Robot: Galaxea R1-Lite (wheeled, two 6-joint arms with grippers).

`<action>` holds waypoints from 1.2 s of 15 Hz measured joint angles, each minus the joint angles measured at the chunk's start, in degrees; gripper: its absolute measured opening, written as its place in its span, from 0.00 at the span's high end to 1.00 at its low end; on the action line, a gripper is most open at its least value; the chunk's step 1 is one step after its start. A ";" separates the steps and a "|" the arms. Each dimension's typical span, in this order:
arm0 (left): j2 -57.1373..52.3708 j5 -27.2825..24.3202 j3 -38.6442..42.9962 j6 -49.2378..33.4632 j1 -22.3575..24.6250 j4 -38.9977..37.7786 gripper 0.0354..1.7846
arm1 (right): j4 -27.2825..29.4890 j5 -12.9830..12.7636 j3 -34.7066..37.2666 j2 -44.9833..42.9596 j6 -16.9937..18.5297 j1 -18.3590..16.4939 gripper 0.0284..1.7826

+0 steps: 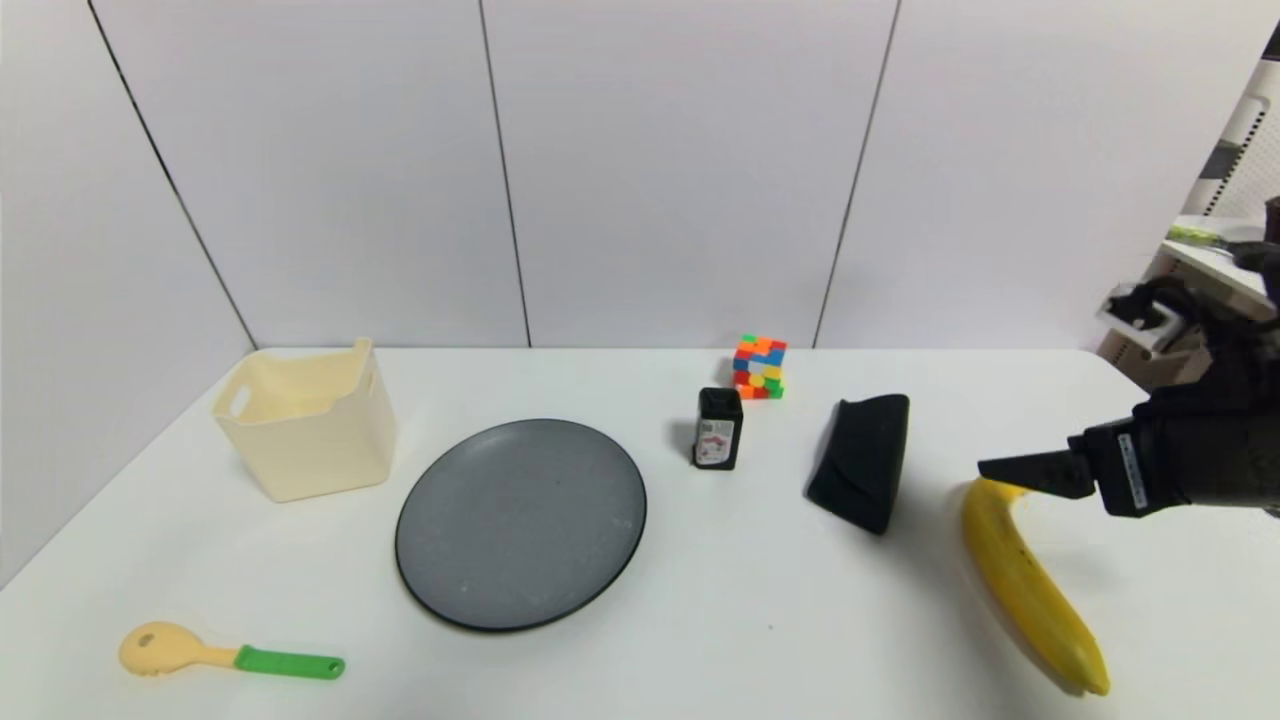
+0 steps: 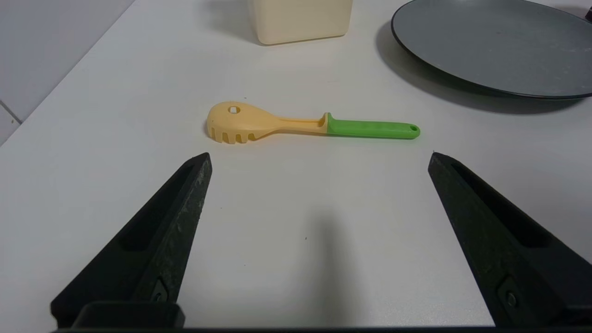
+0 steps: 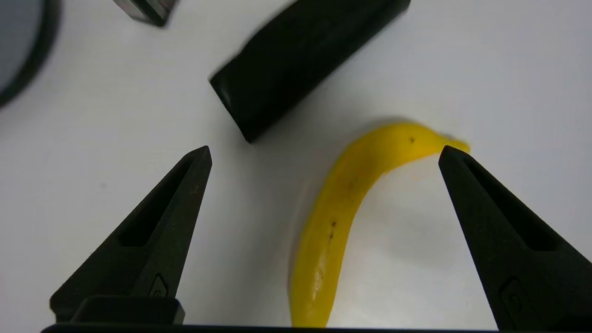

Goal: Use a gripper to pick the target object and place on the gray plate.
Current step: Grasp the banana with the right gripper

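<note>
— Nearest the head camera, what lies at the lower right of the frame?

— Just the banana (image 1: 1030, 585), flat on the white surface (image 1: 700, 600), running from the lower right corner up toward the right claw (image 1: 990, 468). Its upper end sits right under the claw's black tip.

— Does the claw have hold of it?

— No. In the right wrist view the right claw (image 3: 323, 152) is spread wide, with nothing between its fingers (image 3: 152, 231) but the banana (image 3: 342, 208) on the surface below. The fruit lies in the gap, curving from the bottom centre of that frame up toward the right finger, and its tip shows just beside that finger's point. Whether they touch, I can't tell.

— What else is near it?

— A black case (image 1: 863, 460) lies just to the left of the banana in the head view, apart from it. Further left stands a small black bottle (image 1: 718, 428), and behind that a colourful cube (image 1: 760, 367).

— And the gray plate?

— The gray plate (image 1: 520, 523) is at the centre left of the frame, well apart from the banana, nothing on it. A cream basket (image 1: 305, 420) stands to its upper left, a spoon with a green handle (image 1: 230, 655) at the lower left.

— The other arm?

— The left claw (image 2: 319, 157) hangs over the surface near that spoon (image 2: 312, 125), fingers wide apart and holding nothing.
</note>
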 joint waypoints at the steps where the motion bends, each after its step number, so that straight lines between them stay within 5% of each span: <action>1: 0.00 0.00 0.00 0.00 -0.02 -0.01 0.06 | 0.00 -1.63 1.73 1.21 0.04 -0.16 0.05; 13: 0.00 0.01 0.00 0.00 0.00 0.00 0.06 | 0.00 -7.39 6.01 12.02 0.00 -0.49 0.05; 18: 0.00 0.01 0.00 0.01 0.00 0.00 0.06 | 0.00 -7.12 6.14 12.84 -0.29 0.17 0.49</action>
